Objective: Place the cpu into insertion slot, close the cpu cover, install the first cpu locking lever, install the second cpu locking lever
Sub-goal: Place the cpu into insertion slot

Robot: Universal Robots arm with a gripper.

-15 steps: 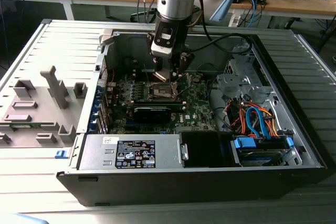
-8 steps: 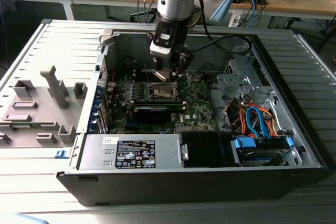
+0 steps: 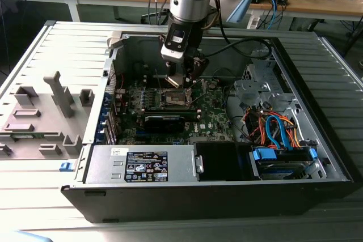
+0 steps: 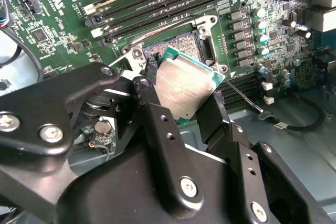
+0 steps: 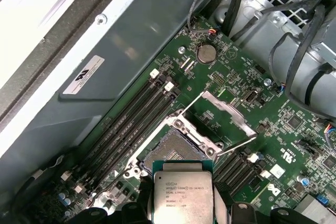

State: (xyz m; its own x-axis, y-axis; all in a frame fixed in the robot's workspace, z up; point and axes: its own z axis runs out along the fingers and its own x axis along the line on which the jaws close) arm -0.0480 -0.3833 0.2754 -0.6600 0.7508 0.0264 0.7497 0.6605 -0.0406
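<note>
Now | claw [image 4: 180, 87] pinching cpu [image 5: 182, 192] by 2 edges | over open insertion slot [image 5: 169, 153] | cpu cover [image 5: 224, 113] raised

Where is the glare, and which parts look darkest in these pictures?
Second wrist view: the cpu has a softly shining top; the gripper holding it is near black. First wrist view: a pale reflection lies on the case wall. Exterior view: inside the case is dimmer than the grey table around it.

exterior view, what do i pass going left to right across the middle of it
grey plastic fixture outside the case → insertion slot on the green board → orange and blue cables by the drive bay
</note>
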